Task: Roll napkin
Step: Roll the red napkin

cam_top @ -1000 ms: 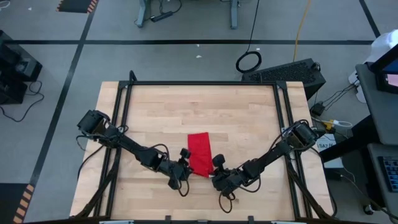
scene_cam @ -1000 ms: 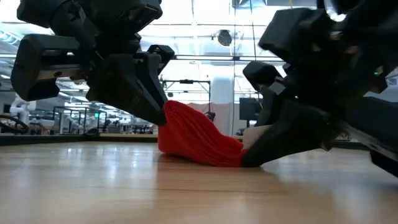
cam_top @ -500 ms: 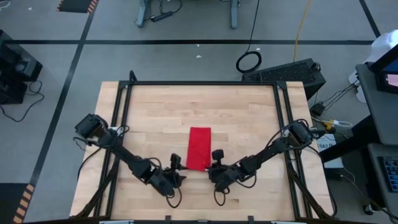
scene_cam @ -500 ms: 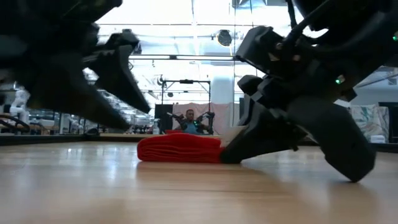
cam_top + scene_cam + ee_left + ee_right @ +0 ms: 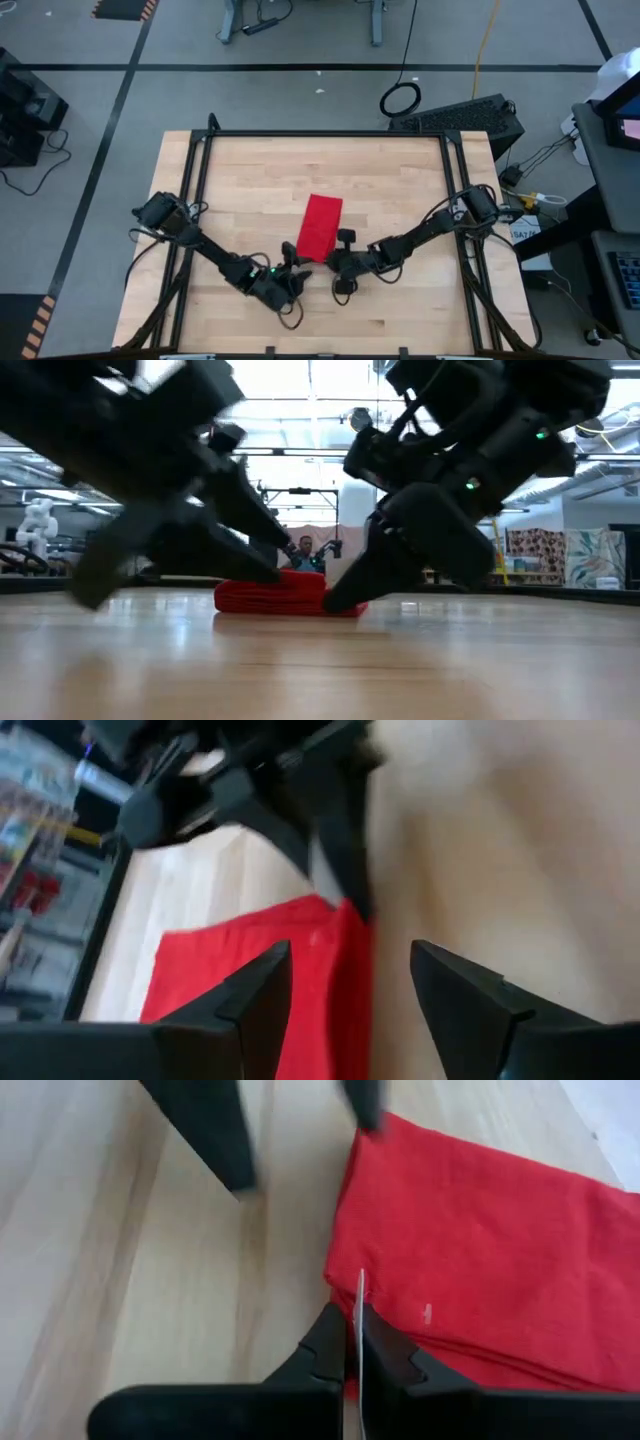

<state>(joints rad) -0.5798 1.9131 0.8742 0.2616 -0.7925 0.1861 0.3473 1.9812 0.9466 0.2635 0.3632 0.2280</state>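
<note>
On wood-grain table (image 5: 400, 190), soft red napkin (image 5: 320, 227) lies folded oblong.

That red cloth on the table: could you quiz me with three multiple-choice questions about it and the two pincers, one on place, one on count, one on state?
1. Where does the napkin lie?
A. middle of the table
B. far left corner
C. on the floor

2. How many red things are on the table?
A. three
B. one
C. none

3. How does the left pincer stand?
A. shut on the napkin
B. shut, empty
C. open

Answers: 1 A, it lies mid-table between both arms. 2 B, only the napkin is red. 3 C, its fingers stand apart; the right pincer is shut at the napkin's edge.
</note>
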